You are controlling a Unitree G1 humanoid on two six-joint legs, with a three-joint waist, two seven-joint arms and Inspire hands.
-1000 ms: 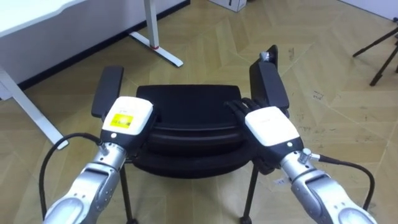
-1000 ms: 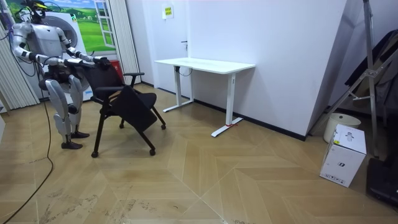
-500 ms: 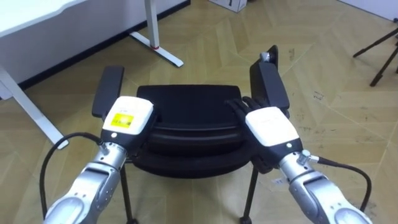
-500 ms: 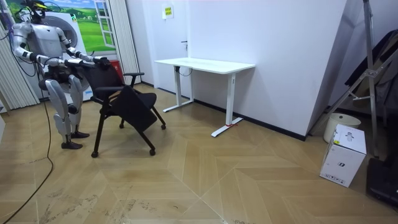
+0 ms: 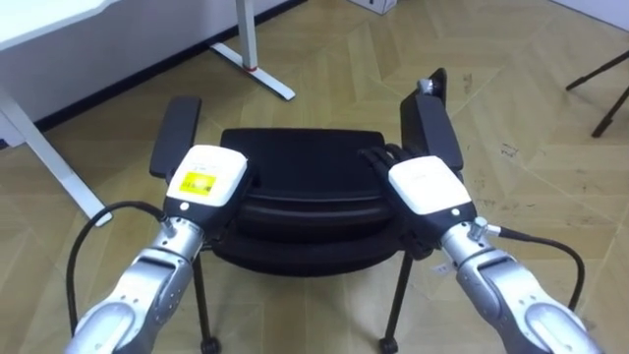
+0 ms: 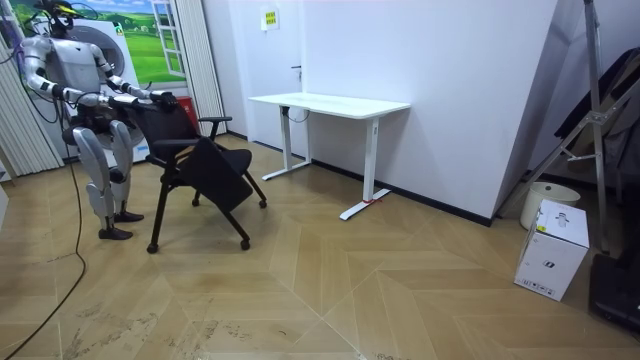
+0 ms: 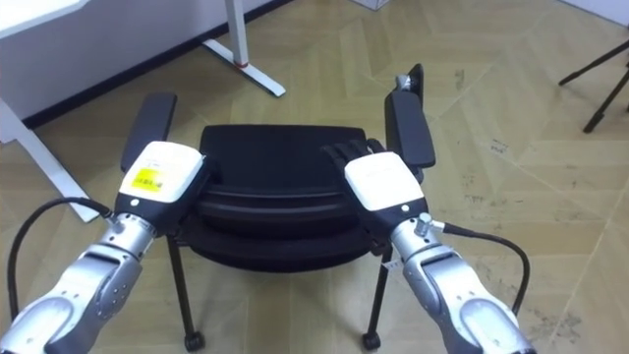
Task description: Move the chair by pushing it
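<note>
Wooden floor (image 6: 300, 290) across the whole room, with a white wall (image 6: 450, 80) at the back. Against this wall, a white desk (image 6: 330, 103) on two legs. Far at the room view's right, a white box (image 6: 550, 250) on the floor, close beside a white bin.

To the room view's left of the desk, near it but not touching, the black chair (image 6: 205, 165) on small wheels. Stands upright just behind the chair's back, at the far left of the room view, with both arms stretched forward to the top of the backrest.

In the eye views, looks down over the chair from behind. Left armrest (image 5: 175, 133) and right armrest (image 5: 429, 133) at both sides of the black seat, pointing away toward the desk leg.

Left hand (image 5: 204, 177) at the left end of the chair's top, just behind the left armrest. Covered from above by its white back, so cannot tell how the fingers are.

Right hand (image 5: 426, 185) at the right end of the chair's top, just beside the right armrest. Dark fingers (image 5: 376, 157) reach forward, nearly straight, and lie on the black top surface, not wrapped around anything.
</note>
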